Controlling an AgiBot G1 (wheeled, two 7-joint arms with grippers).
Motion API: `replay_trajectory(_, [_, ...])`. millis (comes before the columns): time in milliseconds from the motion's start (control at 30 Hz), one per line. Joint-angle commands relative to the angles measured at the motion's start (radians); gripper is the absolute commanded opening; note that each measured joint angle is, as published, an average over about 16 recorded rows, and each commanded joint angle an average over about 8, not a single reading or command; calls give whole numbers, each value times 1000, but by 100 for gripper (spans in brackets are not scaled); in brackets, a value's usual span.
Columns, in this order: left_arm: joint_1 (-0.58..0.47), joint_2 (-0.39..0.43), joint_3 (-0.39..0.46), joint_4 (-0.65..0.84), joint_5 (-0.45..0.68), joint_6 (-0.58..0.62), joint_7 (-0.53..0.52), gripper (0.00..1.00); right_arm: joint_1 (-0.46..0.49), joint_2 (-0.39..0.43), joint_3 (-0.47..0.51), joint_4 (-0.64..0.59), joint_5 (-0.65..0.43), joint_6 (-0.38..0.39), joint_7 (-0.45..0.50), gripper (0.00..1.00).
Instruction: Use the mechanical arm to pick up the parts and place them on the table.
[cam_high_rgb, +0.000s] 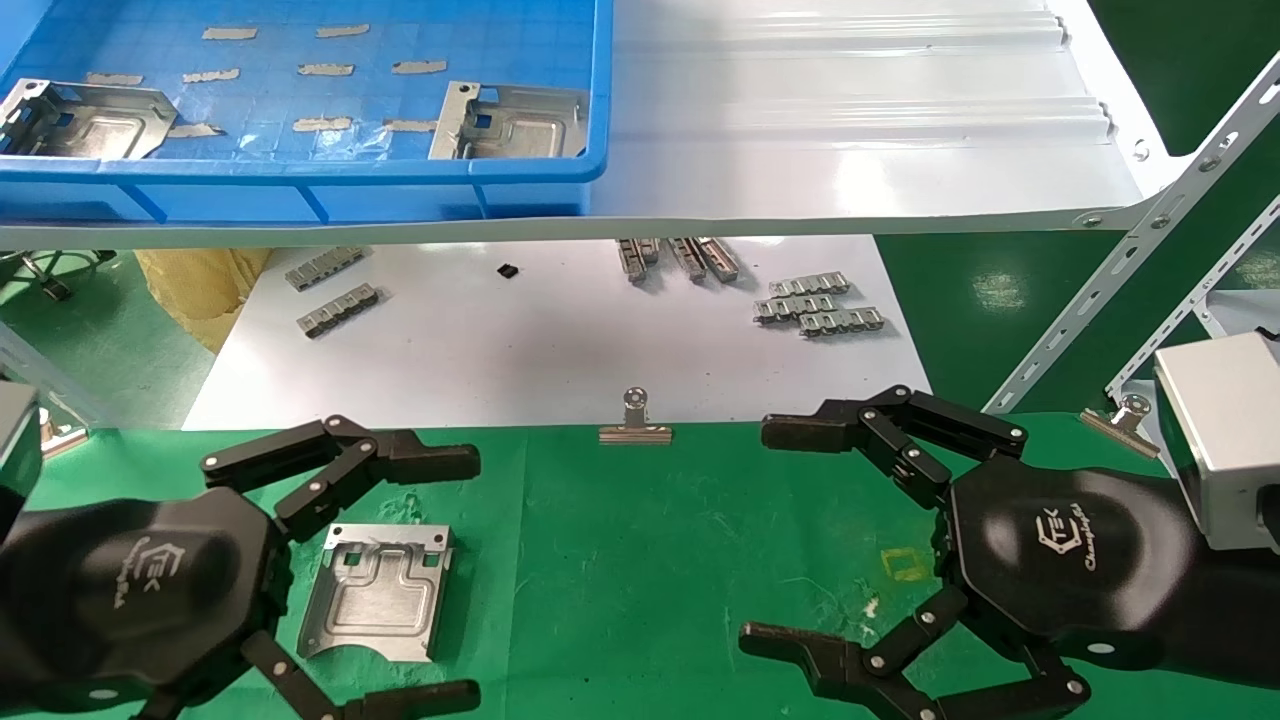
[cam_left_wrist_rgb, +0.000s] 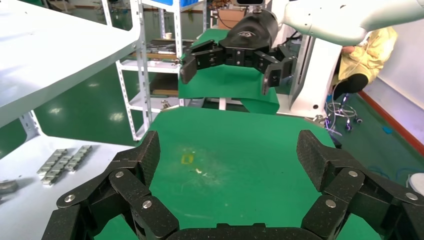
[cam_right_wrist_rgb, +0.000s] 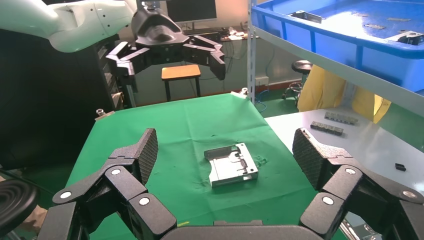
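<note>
Green table (cam_high_rgb: 620, 560) bears one part (cam_high_rgb: 378, 590), unseen from the left wrist; both tools, left tool (cam_high_rgb: 400, 575) and right tool (cam_high_rgb: 790, 535), gape empty.

Bright even overhead light, glare on the white shelf (cam_high_rgb: 850, 130), sharp focus

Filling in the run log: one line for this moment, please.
left gripper: open, empty, above part on green table | right gripper: open, empty | two parts in blue bin

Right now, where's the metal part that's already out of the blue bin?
In the head view, the part lies flat on the green table at the robot's left, between the open fingers of the left gripper.
</note>
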Motion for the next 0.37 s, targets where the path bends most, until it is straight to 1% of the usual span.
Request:
replay_trajectory(33, [8, -4, -5, -15, -7, -1, -5, 100, 0, 0, 0, 0, 0, 0, 0, 100])
replay_trajectory(367, [-2, 1, 1, 5, 2, 0, 2, 100, 0, 0, 0, 0, 0, 0, 0, 100])
